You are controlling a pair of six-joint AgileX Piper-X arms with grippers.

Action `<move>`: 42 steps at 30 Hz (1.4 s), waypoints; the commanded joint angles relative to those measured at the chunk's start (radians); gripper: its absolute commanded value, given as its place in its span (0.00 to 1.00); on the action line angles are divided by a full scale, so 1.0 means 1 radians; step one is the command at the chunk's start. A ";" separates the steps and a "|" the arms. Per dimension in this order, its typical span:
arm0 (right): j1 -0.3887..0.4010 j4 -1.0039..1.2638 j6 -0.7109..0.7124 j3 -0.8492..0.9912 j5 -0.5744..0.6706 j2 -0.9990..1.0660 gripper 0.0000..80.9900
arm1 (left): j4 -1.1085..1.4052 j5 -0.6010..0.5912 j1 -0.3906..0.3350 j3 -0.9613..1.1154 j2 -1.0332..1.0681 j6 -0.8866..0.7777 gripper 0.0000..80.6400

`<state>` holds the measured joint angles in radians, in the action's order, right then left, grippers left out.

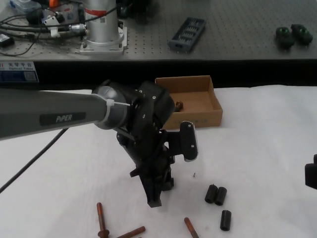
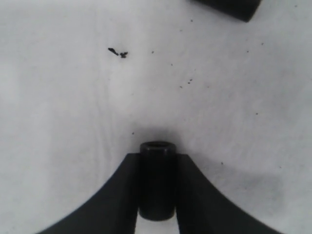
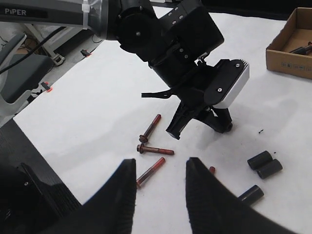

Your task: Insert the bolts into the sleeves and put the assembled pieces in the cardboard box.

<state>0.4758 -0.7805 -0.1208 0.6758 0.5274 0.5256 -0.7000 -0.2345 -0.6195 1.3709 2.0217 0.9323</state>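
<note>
Black sleeve point(image 2: 157, 185) sits clamped between the fingers of our left hand point(image 2: 158, 157), its open end pointing past the fingertips, over the white counter point(image 2: 63, 122). Our right hand point(image 3: 160, 163) hangs partly open, empty. Three loose sleeves point(image 3: 259, 159) lie between the two hands, bolts point(image 3: 156, 150) near the left hand, box point(image 3: 287, 53) beyond it.

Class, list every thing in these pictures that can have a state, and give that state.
Left claw: shut on a sleeve.
Right claw: open, empty.
Cardboard box: open, something inside.
Loose sleeves: three lying on the cloth, unassembled.
Bolts: lying loose, none in a sleeve.
</note>
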 commanded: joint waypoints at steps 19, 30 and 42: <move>-0.008 -0.001 0.002 0.005 0.001 -0.009 0.33 | -0.193 0.026 -0.004 0.001 0.003 -0.158 0.18; -0.008 -0.059 0.002 0.005 -0.006 -0.009 0.33 | 0.006 -0.238 -0.004 0.001 0.001 -0.678 0.18; -0.008 -0.110 -0.037 -0.077 -0.077 -0.009 0.33 | 0.209 -0.304 -0.004 0.001 -0.151 -0.951 0.18</move>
<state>0.4758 -0.8855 -0.1375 0.6208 0.4429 0.5220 -0.5318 -0.5216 -0.6195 1.3651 1.9483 0.0270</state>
